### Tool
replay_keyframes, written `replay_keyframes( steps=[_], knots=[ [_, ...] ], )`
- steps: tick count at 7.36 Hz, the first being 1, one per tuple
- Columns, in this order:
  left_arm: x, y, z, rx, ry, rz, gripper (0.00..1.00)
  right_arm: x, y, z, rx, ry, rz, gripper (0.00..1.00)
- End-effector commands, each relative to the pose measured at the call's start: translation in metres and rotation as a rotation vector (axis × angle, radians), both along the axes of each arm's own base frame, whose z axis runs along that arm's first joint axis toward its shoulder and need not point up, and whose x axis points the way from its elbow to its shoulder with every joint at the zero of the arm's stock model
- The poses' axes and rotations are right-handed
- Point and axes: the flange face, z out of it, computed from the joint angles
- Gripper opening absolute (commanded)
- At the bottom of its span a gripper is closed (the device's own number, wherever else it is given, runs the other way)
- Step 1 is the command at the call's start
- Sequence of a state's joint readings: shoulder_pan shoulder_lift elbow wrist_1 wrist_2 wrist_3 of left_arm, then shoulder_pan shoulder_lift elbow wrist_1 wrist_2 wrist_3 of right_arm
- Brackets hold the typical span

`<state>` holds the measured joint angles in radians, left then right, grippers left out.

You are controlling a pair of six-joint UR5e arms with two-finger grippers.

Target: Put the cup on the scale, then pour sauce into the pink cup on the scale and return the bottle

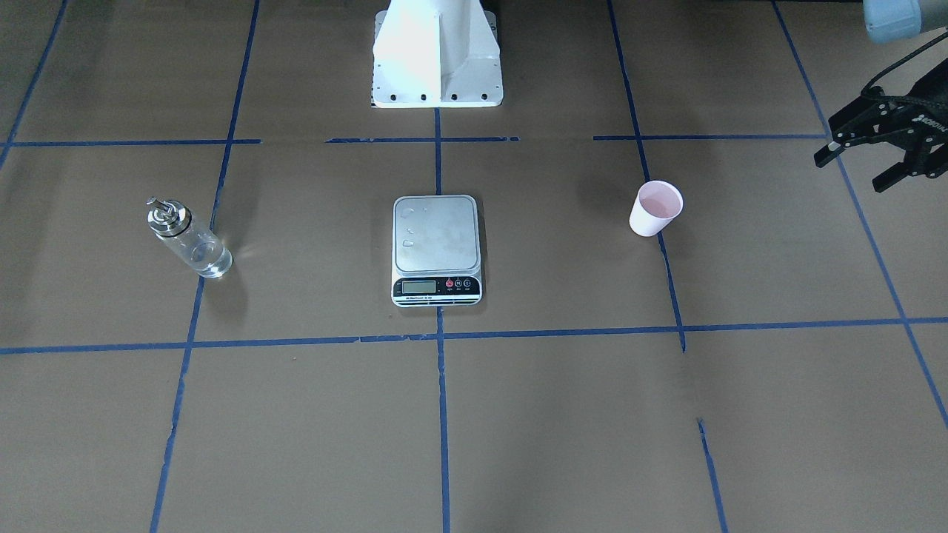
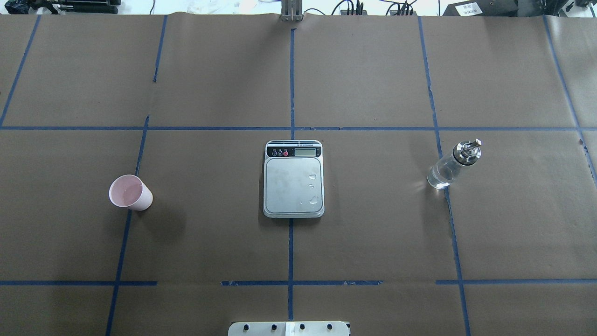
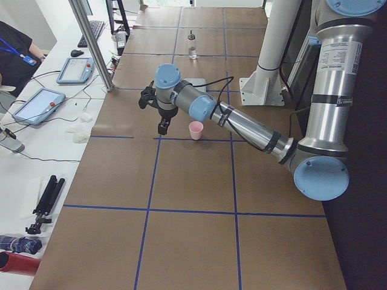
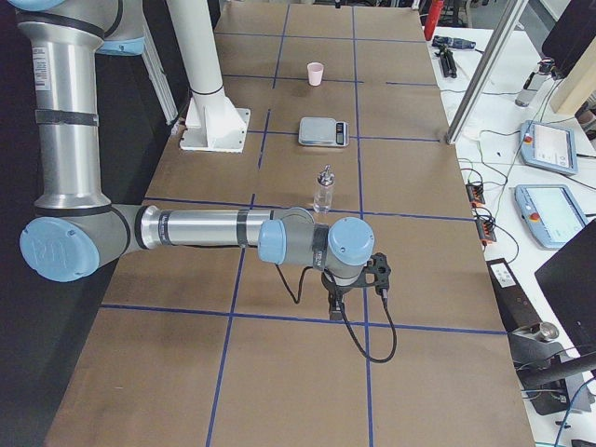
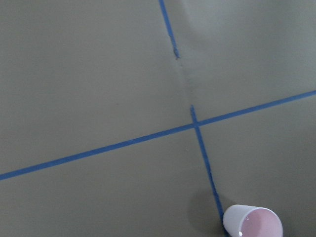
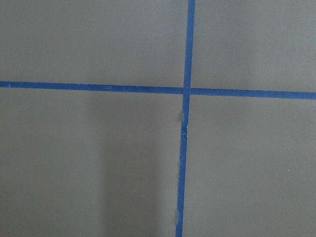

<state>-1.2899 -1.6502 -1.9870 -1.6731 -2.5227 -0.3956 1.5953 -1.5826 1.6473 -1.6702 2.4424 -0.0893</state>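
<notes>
The pale pink cup [image 1: 655, 209] stands upright on the brown paper on my left side, also in the overhead view [image 2: 130, 192] and at the bottom of the left wrist view [image 5: 253, 223]. The scale [image 1: 435, 235] lies at the table's centre with nothing but a few water drops on its platform [image 2: 293, 186]. The glass bottle [image 1: 189, 240] with clear sauce stands on my right side [image 2: 451, 165]. My left gripper [image 1: 855, 169] hovers open and empty, beyond the cup toward the table's left end [image 3: 158, 118]. My right gripper [image 4: 335, 303] hangs near the table's right end; it is open.
The robot's white base [image 1: 437, 59] stands behind the scale. Blue tape lines [image 2: 291, 128] grid the brown paper. Tablets and cables [image 3: 37, 104] lie on the side bench past the table's far edge.
</notes>
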Motion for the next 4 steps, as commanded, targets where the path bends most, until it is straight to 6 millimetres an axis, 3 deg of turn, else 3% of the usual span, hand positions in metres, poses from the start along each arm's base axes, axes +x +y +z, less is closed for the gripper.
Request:
replay_keyframes(
  steps=[1, 3, 4],
  knots=[
    [0.053, 0.020, -0.028, -0.142, -0.049, -0.116, 1.00, 0.000, -0.003, -0.040, 0.085, 0.016, -0.005, 1.00],
    [0.142, 0.052, -0.035, -0.321, -0.072, -0.265, 1.00, -0.003, -0.008, -0.062, 0.125, 0.007, -0.006, 1.00],
    [0.175, 0.070, -0.027, -0.376, -0.068, -0.300, 1.00, -0.004, -0.005, -0.068, 0.136, 0.000, -0.007, 1.00]
  ],
)
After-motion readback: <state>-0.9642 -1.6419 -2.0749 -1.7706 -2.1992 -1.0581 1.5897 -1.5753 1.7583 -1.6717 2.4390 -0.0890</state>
